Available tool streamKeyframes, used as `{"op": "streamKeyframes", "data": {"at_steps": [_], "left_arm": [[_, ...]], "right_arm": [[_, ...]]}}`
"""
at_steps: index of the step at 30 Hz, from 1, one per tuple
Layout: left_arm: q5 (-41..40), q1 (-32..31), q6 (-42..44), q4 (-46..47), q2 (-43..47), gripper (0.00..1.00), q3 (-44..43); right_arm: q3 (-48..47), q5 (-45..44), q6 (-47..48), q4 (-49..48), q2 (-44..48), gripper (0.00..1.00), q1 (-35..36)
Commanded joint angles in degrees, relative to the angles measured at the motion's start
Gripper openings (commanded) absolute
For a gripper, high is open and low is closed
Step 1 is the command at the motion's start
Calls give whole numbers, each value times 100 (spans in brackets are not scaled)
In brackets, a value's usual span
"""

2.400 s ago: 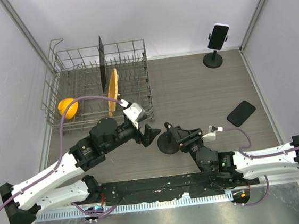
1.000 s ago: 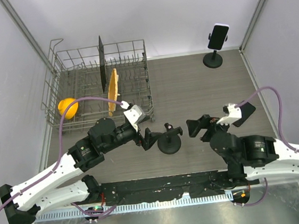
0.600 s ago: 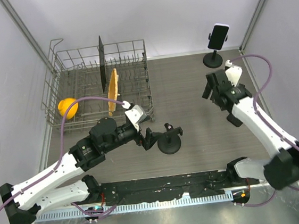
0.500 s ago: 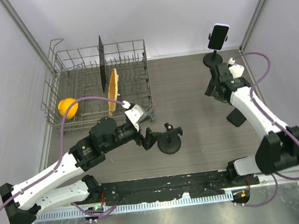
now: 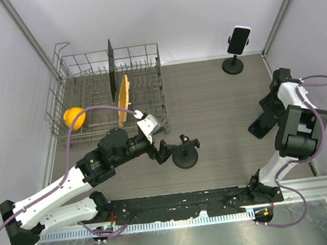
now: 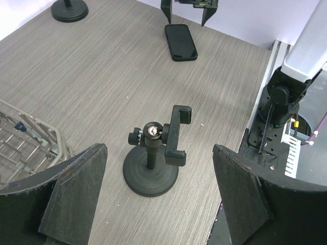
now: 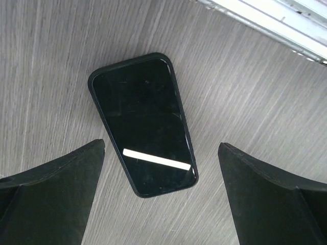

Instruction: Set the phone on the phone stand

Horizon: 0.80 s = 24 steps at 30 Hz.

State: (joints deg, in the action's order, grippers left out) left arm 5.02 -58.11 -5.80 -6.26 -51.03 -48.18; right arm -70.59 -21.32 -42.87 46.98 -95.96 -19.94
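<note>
The right gripper (image 6: 186, 21) hung spread wide over the flat phone (image 7: 143, 122), aligned to pinch its sides. The left gripper (image 5: 165, 150), also wide, faced the phone stand (image 6: 151, 174), perhaps to steady it.

Left arm (image 5: 54, 195) up close: white shells on the long links, chunky black housings at every joint. A purple cable (image 5: 92, 108) runs to a white wrist block (image 5: 146, 123). Right arm (image 5: 294, 94), same livery, with a second purple cable (image 5: 317, 77). Left fingers (image 6: 76, 199) and right fingers (image 7: 51, 194) are matte black wedges, edges slightly rough.
</note>
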Motion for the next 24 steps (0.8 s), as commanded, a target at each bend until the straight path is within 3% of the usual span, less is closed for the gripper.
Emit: {"op": "streamKeyframes", "data": {"at_steps": [1,10,18,24], "left_arm": [[114,1,-35,160,-65,88,-200],[105,10,-53,125,-153,88,-218],[87,10,-44,143,-153,89,-191],[96,10,-105,125,-162,88,-235]], "right_arm": [[104,250,218,-600,94,98,17],[2222,1605,139,-2692,1351,98,-545],[2769,2456,648,-3467,1300,98,-695],[2788,2598,868,-3626,1027,98,-695]]}}
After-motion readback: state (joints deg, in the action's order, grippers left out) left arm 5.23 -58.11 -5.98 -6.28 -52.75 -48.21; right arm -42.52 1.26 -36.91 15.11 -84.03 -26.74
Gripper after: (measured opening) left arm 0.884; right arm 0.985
